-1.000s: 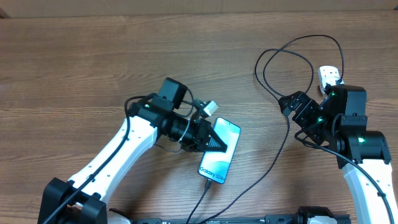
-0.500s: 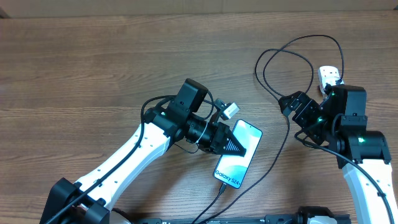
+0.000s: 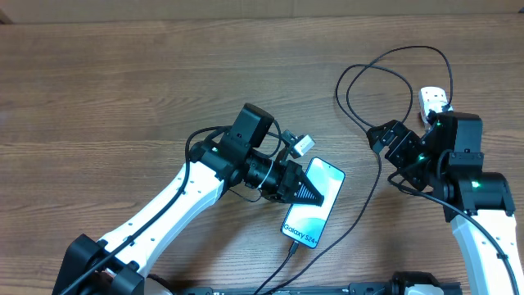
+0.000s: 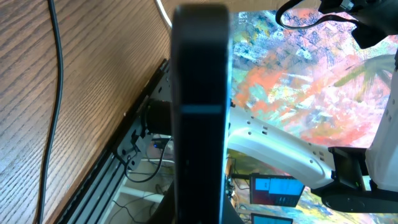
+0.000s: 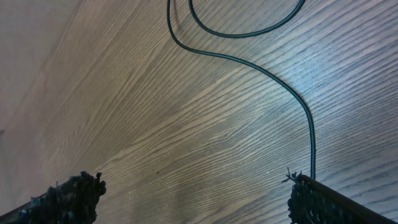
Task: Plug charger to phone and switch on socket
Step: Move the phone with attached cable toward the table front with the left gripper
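Change since a second ago: left arm has swung to the right, carrying the phone [image 3: 315, 209] with it; nothing has shifted over the last half second. Right arm unchanged.
Left gripper [image 3: 309, 193]: clamped through the phone's thickness at its left long edge, near mid-length. Wrist view shows the phone edge-on as a dark bar filling the gap between the jaws.
Phone position: near the middle of the wooden table [image 3: 123, 82], screen up, top end angled up-right in the overhead view. Lifted off the wood.
Right gripper [image 5: 199, 198]: jaws spread wide, nothing held. It hangs over bare wood with a run of the charger cable [image 5: 312, 149] passing beneath.
Charger cable route: loops at the far right of the table, passes by the right arm, then trails down-left to the phone's lower end.
Power strip [image 3: 432, 98]: only a white end shows, just behind the right arm; the rest is hidden and the switch position is not visible.
Done (judged): cable appears to meet the phone's bottom port, so the plugging step looks complete or nearly so. Connector seating is too small to confirm.
Left (judged): switching on the socket. The free right gripper sits closest to it, so that arm is the likely candidate.
Writing: dark "Galaxy S24+" along the lower part of the screen. Small screens below the table edge in the left wrist view are unreadable.
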You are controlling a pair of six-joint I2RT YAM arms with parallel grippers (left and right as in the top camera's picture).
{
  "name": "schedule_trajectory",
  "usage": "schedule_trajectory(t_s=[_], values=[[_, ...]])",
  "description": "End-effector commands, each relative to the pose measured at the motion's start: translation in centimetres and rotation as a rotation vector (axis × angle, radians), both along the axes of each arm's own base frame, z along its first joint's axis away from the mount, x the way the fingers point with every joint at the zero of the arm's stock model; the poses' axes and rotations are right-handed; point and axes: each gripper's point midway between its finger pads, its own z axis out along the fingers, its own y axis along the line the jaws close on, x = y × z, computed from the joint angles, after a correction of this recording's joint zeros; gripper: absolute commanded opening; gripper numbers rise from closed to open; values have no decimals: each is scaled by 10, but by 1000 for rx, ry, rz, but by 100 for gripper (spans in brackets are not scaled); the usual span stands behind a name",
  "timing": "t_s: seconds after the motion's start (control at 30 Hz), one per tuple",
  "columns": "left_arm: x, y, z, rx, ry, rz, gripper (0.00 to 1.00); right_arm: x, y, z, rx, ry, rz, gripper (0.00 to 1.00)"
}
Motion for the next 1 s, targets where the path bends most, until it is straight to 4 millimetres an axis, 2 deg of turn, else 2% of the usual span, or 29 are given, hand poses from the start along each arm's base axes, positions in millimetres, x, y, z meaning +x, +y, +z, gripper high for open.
schedule_trajectory(t_s=[0.0,0.5,0.7,0.8,0.97], values=[[-10,-2,12,-49,2,-41,4,3,-3,10,-19,-33,-1,100],[-9,-2,11,-49,-15,-41,4,3,-3,10,-19,-33,-1,100],[-3,-2,4,-10,-40,-11,4,3,-3,10,-19,-33,-1,100],[3,0,-6,55,-37,33,4,3,-3,10,-19,-33,-1,100],[16,13,-37,254,-30,149,4,3,-3,10,-19,-33,-1,100]])
